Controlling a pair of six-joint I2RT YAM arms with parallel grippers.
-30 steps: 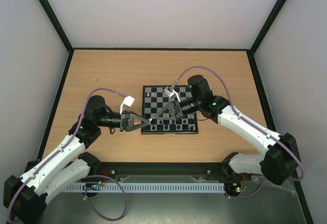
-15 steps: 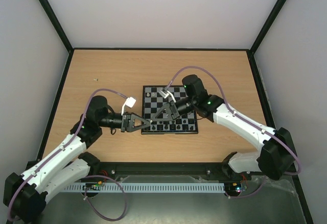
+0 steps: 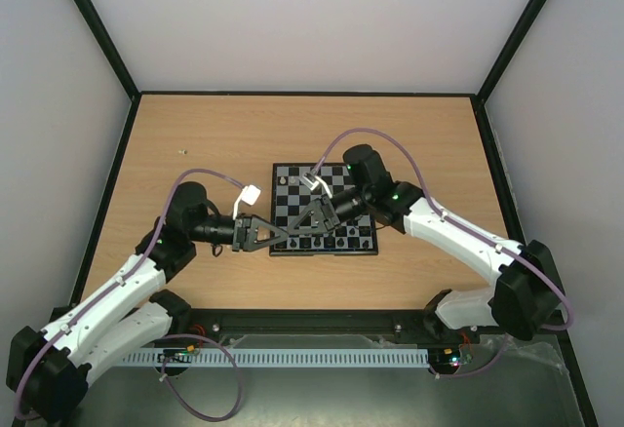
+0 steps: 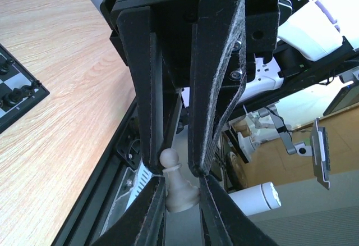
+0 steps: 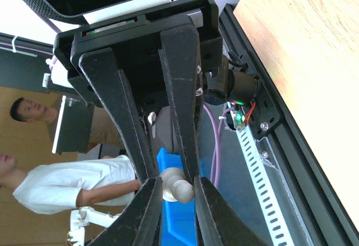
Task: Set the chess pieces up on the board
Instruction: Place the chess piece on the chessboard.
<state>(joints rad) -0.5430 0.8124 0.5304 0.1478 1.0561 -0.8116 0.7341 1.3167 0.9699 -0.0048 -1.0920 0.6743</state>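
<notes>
The board [image 3: 336,199] lies mid-table, with black chess pieces [image 3: 327,242] along its near rows and one cream piece [image 3: 284,181] at its far left corner. Both grippers meet above the board's near left corner on one cream pawn [image 3: 291,234]. My left gripper [image 3: 286,236] is shut on the pawn's base [image 4: 180,194]. My right gripper [image 3: 296,231] has its fingers round the pawn's head [image 5: 184,189] with a small gap on one side. The left wrist view shows the right gripper's fingers [image 4: 151,117] above the pawn and the board's corner [image 4: 17,94].
Light grey enclosure walls ring the wooden table [image 3: 195,144]. A perforated rail [image 3: 312,357] runs along the near edge between the arm bases. A small speck [image 3: 181,151] lies at the far left of the table. People and a blue bin [image 5: 174,223] show beyond the table.
My right arm has shifted left, bringing its fingers up over the pawn's head. My left gripper has edged slightly right and kept hold of the pawn.
</notes>
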